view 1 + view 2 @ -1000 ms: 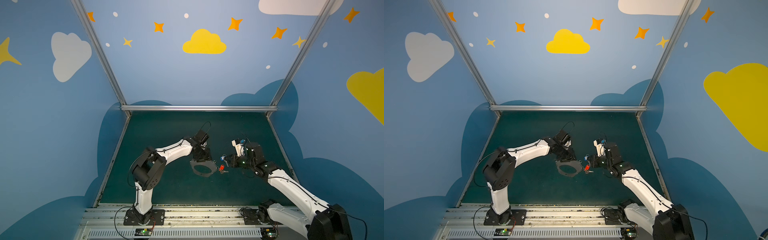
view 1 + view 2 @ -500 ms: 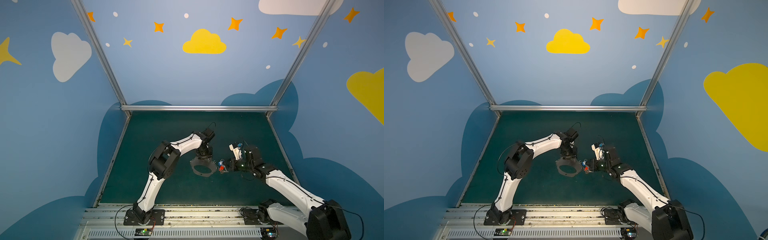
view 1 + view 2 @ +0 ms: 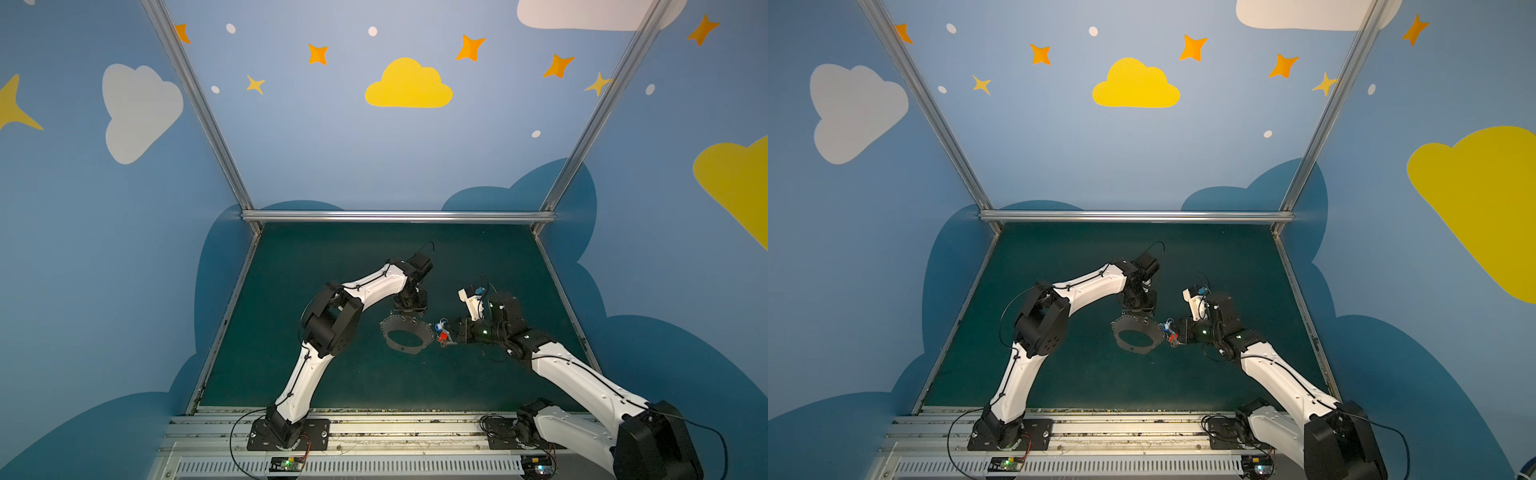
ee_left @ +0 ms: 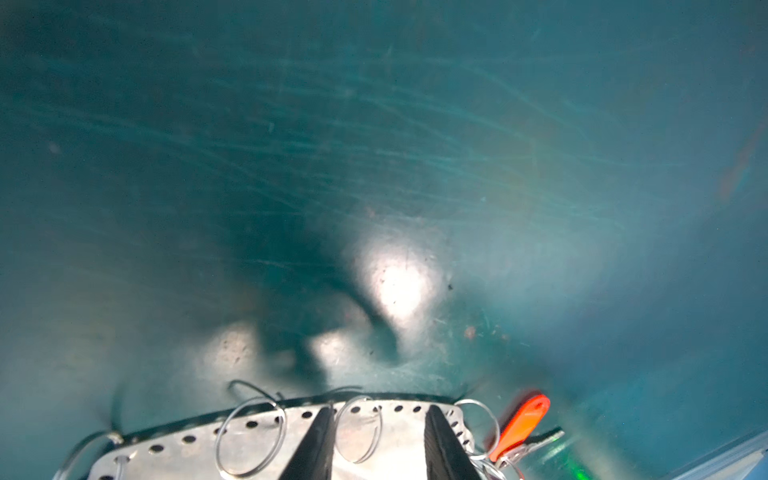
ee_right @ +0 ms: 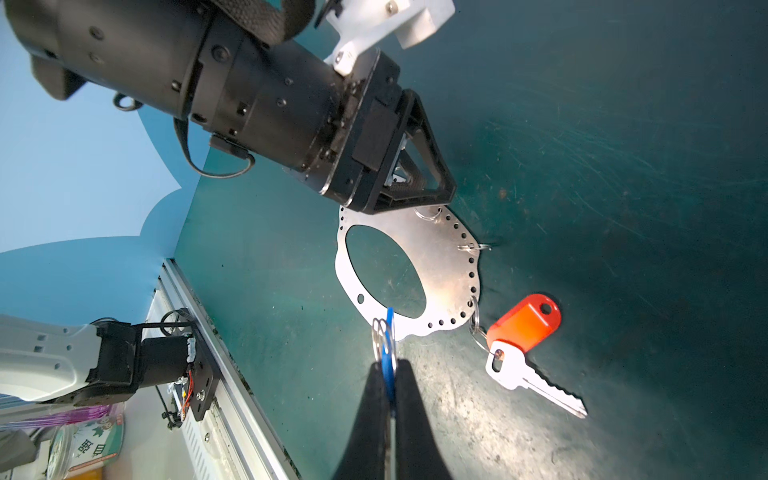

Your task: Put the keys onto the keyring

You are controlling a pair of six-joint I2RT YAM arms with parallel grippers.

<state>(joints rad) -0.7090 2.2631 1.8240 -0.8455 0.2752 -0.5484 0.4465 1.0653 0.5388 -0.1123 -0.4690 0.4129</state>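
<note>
The keyring (image 5: 449, 266), a flat grey plate with an oval hole, lies mid-mat in both top views (image 3: 385, 328) (image 3: 1116, 332). My left gripper (image 4: 379, 409) (image 5: 411, 201) (image 3: 409, 311) stands on its far edge, fingers apart over the plate (image 4: 178, 457), pinching nothing. My right gripper (image 5: 388, 365) (image 3: 449, 333) (image 3: 1177, 332) is shut on the blue tag (image 5: 389, 332), whose split ring is at the plate's near rim. The blue key itself is hidden. The red-tagged key (image 5: 528, 378), with its tag (image 5: 523, 322) (image 4: 523, 424), lies on the mat, linked to a wire ring on the plate.
Several loose wire rings (image 4: 249, 436) hang from the plate's edge holes. An aluminium rail (image 3: 374, 428) runs along the mat's front edge, and blue walls close the other three sides. A labelled jar (image 5: 83, 449) stands beyond the rail.
The left arm's elbow has swung right and up while its gripper stays at the plate's far edge, its fingers closing a little. The right gripper still holds the blue tag by the plate.
</note>
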